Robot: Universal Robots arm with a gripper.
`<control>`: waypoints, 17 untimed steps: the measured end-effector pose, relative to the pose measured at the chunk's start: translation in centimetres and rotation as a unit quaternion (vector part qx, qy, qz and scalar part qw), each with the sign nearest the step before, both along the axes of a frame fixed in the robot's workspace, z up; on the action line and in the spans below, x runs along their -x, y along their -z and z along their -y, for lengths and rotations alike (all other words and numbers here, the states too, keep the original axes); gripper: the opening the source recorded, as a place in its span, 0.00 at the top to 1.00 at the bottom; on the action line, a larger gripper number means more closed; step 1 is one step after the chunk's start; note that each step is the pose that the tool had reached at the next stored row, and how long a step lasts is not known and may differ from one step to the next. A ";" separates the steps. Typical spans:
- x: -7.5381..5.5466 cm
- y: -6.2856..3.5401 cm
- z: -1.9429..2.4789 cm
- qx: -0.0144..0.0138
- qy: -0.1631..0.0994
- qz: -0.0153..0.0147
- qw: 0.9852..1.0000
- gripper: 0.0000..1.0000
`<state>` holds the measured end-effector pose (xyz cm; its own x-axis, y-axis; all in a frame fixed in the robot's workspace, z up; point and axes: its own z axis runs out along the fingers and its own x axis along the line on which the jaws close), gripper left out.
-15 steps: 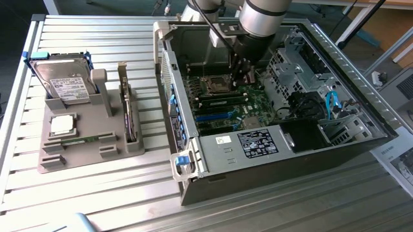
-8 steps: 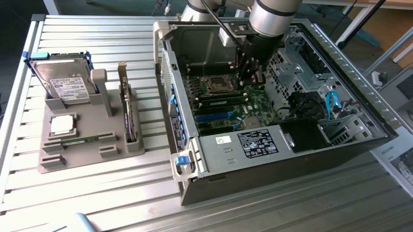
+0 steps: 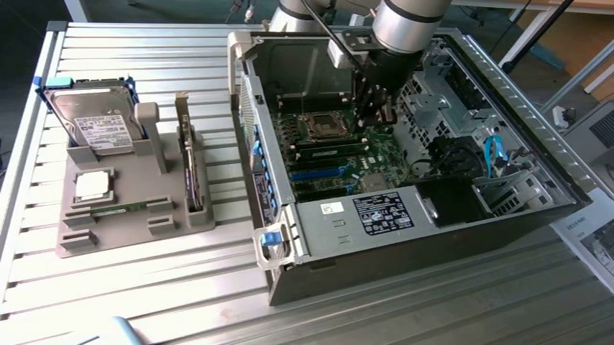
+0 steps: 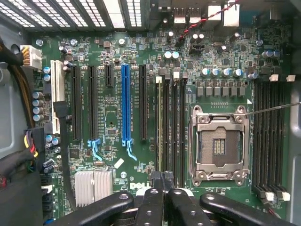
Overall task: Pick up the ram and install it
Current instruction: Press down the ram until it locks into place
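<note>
Ram (image 4: 158, 127) seated in slot beside socket; hand (image 4: 161, 181) closed, just above; "DELL" on motherboard (image 4: 113, 117).

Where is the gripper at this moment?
In the exterior view, the gripper sits inside the open computer case, above the green motherboard, by the empty square processor socket.

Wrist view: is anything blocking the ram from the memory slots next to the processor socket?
Nothing visible does. A long thin green ram stick appears already edge-on in one of the black memory slots, just ahead of the gripper. The thin wire lies beyond the silver processor socket.
</note>
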<state>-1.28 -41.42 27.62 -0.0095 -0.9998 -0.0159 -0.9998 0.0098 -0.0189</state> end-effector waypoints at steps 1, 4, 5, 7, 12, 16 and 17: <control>0.0 -0.15 0.00 0.000 0.000 0.000 1.000 0.90; 0.0 -0.98 0.00 0.000 0.000 0.000 1.000 0.90; 0.0 -1.23 0.00 0.000 0.000 0.000 1.000 0.90; 0.0 -1.59 0.00 0.000 0.000 0.000 1.000 0.90; -0.1 -2.46 0.00 0.000 0.000 0.000 1.000 0.90; -0.1 -3.10 0.00 0.001 0.000 -0.001 1.000 0.90; -0.1 -3.21 0.00 0.001 0.000 -0.001 1.000 0.90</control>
<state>-1.18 -41.42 30.83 -0.0095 -0.9999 -0.0140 -0.9998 0.0098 -0.0174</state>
